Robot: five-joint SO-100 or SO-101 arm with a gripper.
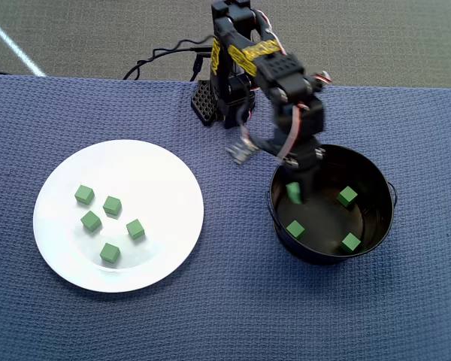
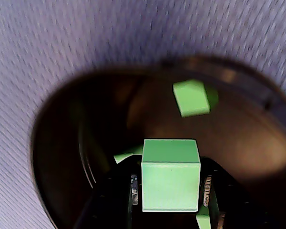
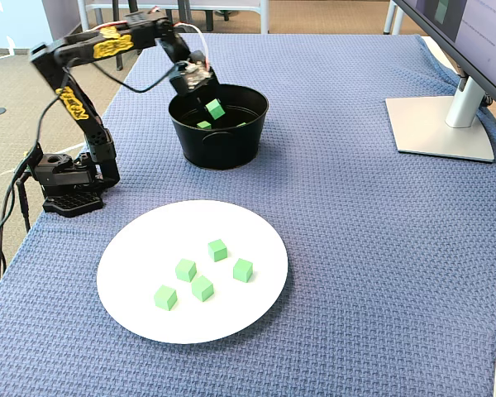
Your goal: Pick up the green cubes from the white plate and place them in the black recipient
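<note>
A black jointed robot arm with yellow tape bands (image 1: pixel 244 56) reaches from its base at the back of a bench covered in blue woven cloth (image 1: pixel 233 301) and dips its gripper (image 1: pixel 293 192) into a round, deep black metal pot (image 1: pixel 383 226). The gripper is closed on one small matte green cube (image 2: pixel 170 174), held just inside the pot's mouth, above the floor.

The wrist view shows this grasp best: the held cube fills the lower centre of the picture, pinched between dark fingers on either side, with the pot's shiny brown-black interior behind it. Another green cube (image 2: pixel 191 98) lies on the pot floor beyond, and slivers of green show beside the held one.

The overhead view gives the count that the wrist view cannot: three loose cubes on the pot floor, one toward the back right (image 1: pixel 348 196), one front left (image 1: pixel 295 229) and one front right (image 1: pixel 350 242), all apart from each other. The held cube appears only as a green patch under the gripper.

To the left in the overhead view, well apart from the pot, sits a large round glossy white plate (image 1: pixel 165 169) carrying five more green cubes (image 1: pixel 112 204) in a loose cluster, none touching.

The fixed view, from the plate's side of the bench, adds the silver foot of a monitor stand (image 3: pixel 442 124) at the right and shows the held cube (image 3: pixel 216 108) level with the pot's rim
</note>
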